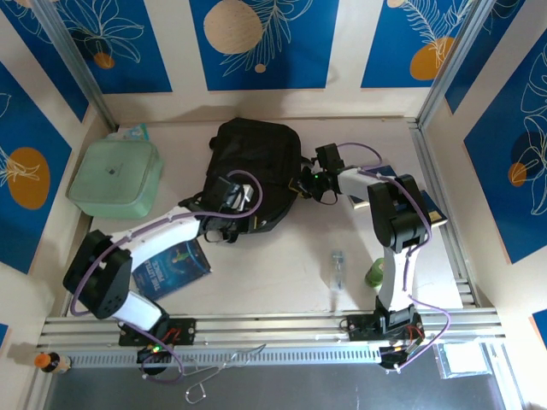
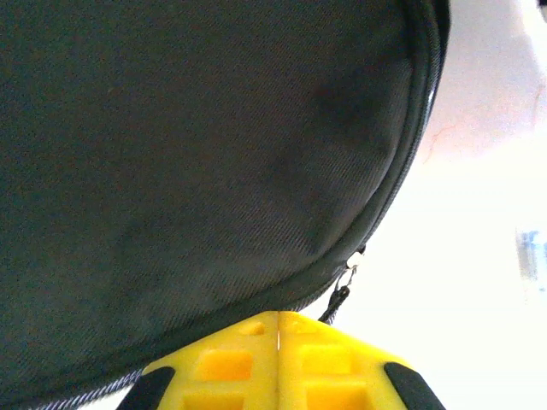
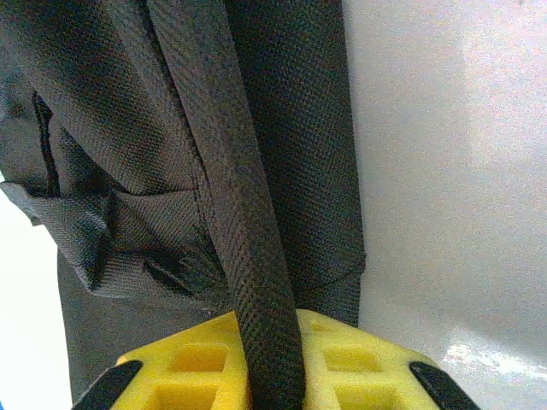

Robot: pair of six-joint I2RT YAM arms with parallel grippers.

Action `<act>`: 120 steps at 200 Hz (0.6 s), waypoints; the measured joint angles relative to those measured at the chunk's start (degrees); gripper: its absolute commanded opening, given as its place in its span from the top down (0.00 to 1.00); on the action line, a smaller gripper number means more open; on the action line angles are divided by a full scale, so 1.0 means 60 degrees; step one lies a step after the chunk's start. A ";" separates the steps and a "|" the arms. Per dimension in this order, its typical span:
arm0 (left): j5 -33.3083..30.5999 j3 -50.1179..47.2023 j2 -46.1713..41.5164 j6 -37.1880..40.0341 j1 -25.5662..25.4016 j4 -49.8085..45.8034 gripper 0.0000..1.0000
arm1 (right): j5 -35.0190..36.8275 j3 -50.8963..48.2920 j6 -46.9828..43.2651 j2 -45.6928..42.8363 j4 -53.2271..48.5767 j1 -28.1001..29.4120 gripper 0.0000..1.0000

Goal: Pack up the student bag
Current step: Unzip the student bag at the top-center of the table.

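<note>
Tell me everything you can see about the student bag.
The student bag is a black woven-fabric backpack, lying slumped at the far middle of the table. Its zip looks closed along the curved edge, a pull dangling. The right gripper pinches a webbing strap; the left gripper, shut, sits at the zipped edge.
</note>
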 measured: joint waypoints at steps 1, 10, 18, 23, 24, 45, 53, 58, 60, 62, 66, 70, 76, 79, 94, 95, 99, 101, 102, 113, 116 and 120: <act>-0.0011 0.0000 -0.0007 0.0015 0.0000 -0.0004 1.00 | 0.0015 0.0011 -0.0004 0.0000 -0.0015 0.0000 0.78; -0.0062 -0.0018 -0.0069 0.0146 0.0000 -0.0113 1.00 | 0.0025 0.0033 -0.0036 -0.0011 -0.0047 -0.0015 0.72; -0.0062 -0.0018 -0.0091 0.0233 0.0000 -0.0157 1.00 | 0.0018 0.0033 -0.0076 -0.0036 -0.0098 -0.0036 0.62; -0.0058 -0.0018 -0.0095 0.0270 0.0000 -0.0160 1.00 | 0.0025 0.0015 -0.0022 -0.0084 -0.0135 -0.0055 0.55; -0.0058 -0.0018 -0.0095 0.0280 0.0000 -0.0160 1.00 | 0.0022 0.0015 -0.0051 -0.0091 -0.0146 -0.0058 0.54; 0.0015 -0.0018 -0.0095 0.0503 0.0000 -0.0157 1.00 | 0.0044 -0.0448 0.0058 -0.0794 -0.0229 -0.0124 0.36; 0.0066 -0.0011 -0.0095 0.0597 0.0000 -0.0157 1.00 | 0.0051 -0.0776 0.0182 -0.1239 -0.0270 -0.0127 0.32; 0.0120 -0.0011 -0.0091 0.0667 0.0000 -0.0153 1.00 | 0.0058 -0.1027 0.0361 -0.1592 -0.0299 -0.0117 0.31; 0.0135 -0.0007 -0.0091 0.0670 0.0000 -0.0153 1.00 | 0.0047 -0.1115 0.0342 -0.1698 -0.0302 -0.0113 0.30; 0.0149 -0.0007 -0.0091 0.0699 0.0000 -0.0153 1.00 | 0.0051 -0.1231 0.0474 -0.1865 -0.0328 -0.0091 0.30; 0.0178 0.0004 -0.0091 0.0732 0.0000 -0.0160 1.00 | 0.0047 -0.1392 0.0543 -0.2073 -0.0306 -0.0062 0.30; 0.0233 0.0018 -0.0087 0.0761 0.0000 -0.0160 1.00 | 0.0047 -0.1574 0.0736 -0.2302 -0.0291 -0.0007 0.29; 0.0280 0.0051 -0.0069 0.0816 0.0000 -0.0164 1.00 | 0.0015 -0.1814 0.0896 -0.2565 -0.0248 0.0084 0.29; 0.0310 0.0073 -0.0058 0.0852 0.0000 -0.0164 1.00 | 0.0007 -0.1927 0.1005 -0.2674 -0.0215 0.0142 0.29; 0.0430 0.0200 -0.0015 0.0980 0.0000 -0.0164 1.00 | -0.0127 -0.2379 0.1504 -0.2874 0.0007 0.0474 0.28; 0.0433 0.0208 -0.0015 0.0984 0.0000 -0.0164 1.00 | -0.0142 -0.2415 0.1545 -0.2874 0.0025 0.0510 0.28; 0.0466 0.0233 -0.0004 0.0991 0.0000 -0.0160 1.00 | -0.0175 -0.2506 0.1683 -0.2856 0.0095 0.0619 0.28; 0.0477 0.0248 0.0000 0.0994 0.0000 -0.0164 1.00 | -0.0186 -0.2554 0.1730 -0.2841 0.0120 0.0674 0.28; 0.0481 0.0251 0.0000 0.0998 0.0000 -0.0164 1.00 | -0.0189 -0.2568 0.1752 -0.2838 0.0131 0.0696 0.28; 0.0532 0.0306 0.0018 0.1060 0.0000 -0.0164 1.00 | -0.0200 -0.2728 0.2000 -0.2699 0.0204 0.1005 0.28; 0.0532 0.0310 0.0022 0.1060 0.0000 -0.0164 1.00 | -0.0189 -0.2743 0.2033 -0.2663 0.0208 0.1075 0.28; 0.0550 0.0317 0.0025 0.1096 0.0000 -0.0168 1.00 | -0.0193 -0.2739 0.2087 -0.2579 0.0208 0.1173 0.28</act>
